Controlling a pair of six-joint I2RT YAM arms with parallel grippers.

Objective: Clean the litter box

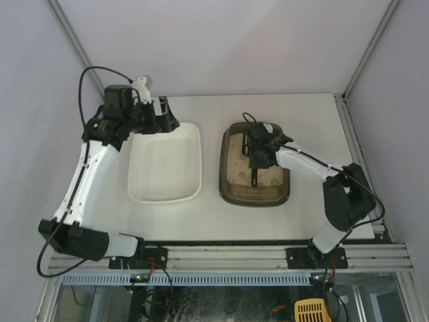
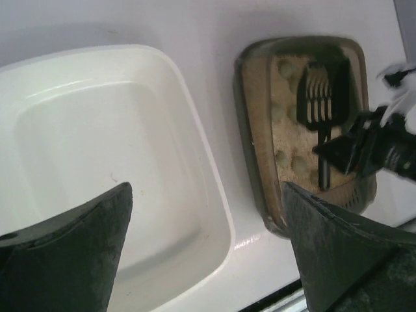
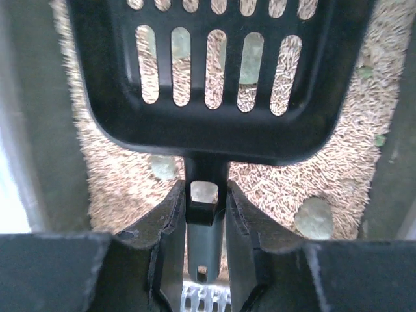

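Note:
The dark grey-brown litter box sits right of centre, filled with beige litter and several pale greenish clumps. My right gripper reaches in over it and is shut on the handle of the small black slotted scoop, whose head hangs just above the litter. The handle's tail points toward the near edge. The box and scoop also show in the left wrist view. My left gripper is open and empty over the far edge of the white tray.
The white tray lies left of the litter box with a narrow gap between them. An aluminium rail runs along the near edge. Pale enclosure walls stand on three sides. A yellow scoop lies below the table.

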